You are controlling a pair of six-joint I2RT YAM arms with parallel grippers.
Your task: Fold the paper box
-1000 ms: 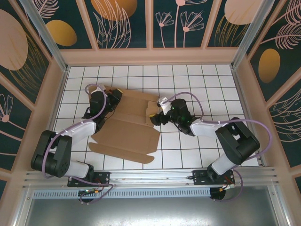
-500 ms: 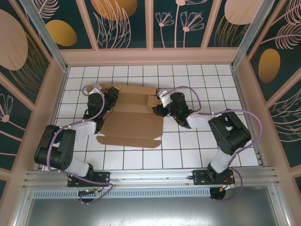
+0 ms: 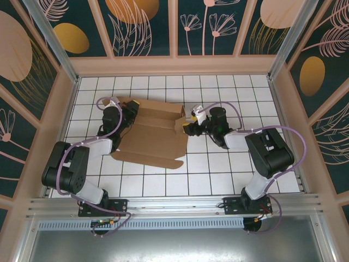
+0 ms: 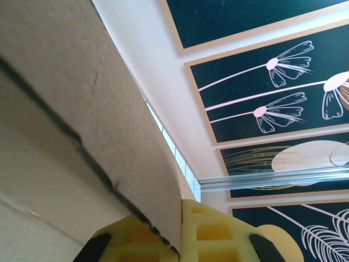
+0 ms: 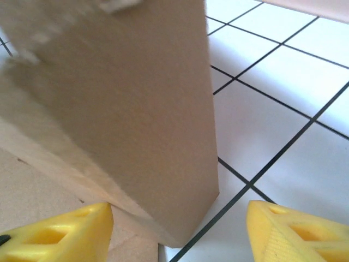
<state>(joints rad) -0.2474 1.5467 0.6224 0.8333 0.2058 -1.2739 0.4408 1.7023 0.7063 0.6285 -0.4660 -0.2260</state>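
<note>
The paper box [image 3: 152,136] is a brown cardboard sheet with creases and flaps, lying partly folded on the tiled floor between the arms. My left gripper [image 3: 130,113] is at the sheet's far edge, left of its middle. In the left wrist view its yellow fingers [image 4: 218,232] are shut on the paper box's edge [image 4: 109,131], which rises between them. My right gripper [image 3: 188,129] sits at the sheet's right side, open. In the right wrist view a raised flap [image 5: 136,109] stands in front of and between its yellow fingertips [image 5: 292,232], untouched by either.
The white tiled floor [image 3: 218,169] is ringed by tan walls [image 3: 174,65] on three sides. An aluminium rail [image 3: 174,207] runs along the near edge by the arm bases. Open tiles lie right of and in front of the sheet.
The sheet has been drawn back, its near edge now further from the rail. My right gripper has shifted slightly right, off the flap, and its jaws narrowed and then widened again. The left grip holds.
</note>
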